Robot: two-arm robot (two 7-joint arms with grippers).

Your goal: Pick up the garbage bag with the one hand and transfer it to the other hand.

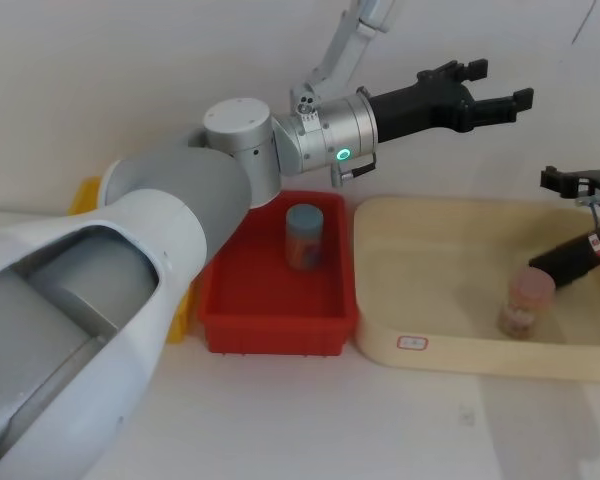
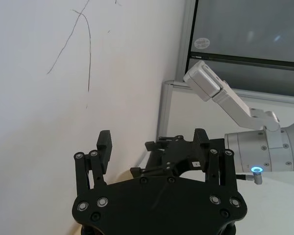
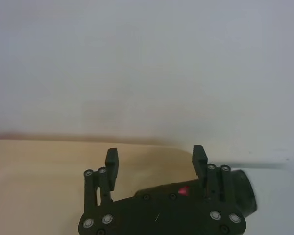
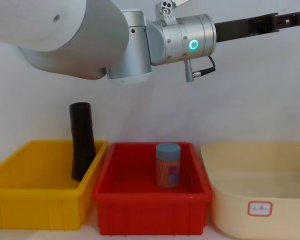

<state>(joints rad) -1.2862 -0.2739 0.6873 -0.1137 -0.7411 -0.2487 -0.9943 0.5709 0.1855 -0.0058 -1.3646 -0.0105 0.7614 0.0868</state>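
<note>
Hand-over step: garbage bag (image 1: 580,259) beneath the right gripper (image 1: 580,182), fingers spread; left gripper (image 1: 492,98) raised, fingers released; next, right grasp

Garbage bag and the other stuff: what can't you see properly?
Garbage bag: the head view's right edge cuts it off; in the right wrist view the right gripper's body covers most of it.
Yellow bin: left arm hides nearly all in the head view.
Tray label: writing too small, chest view.

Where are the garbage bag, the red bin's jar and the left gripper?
garbage bag (image 1: 570,260): head view, its black side.
jar (image 4: 168,165): chest view, its label.
left gripper (image 1: 500,90): head view, between fingertips.
</note>
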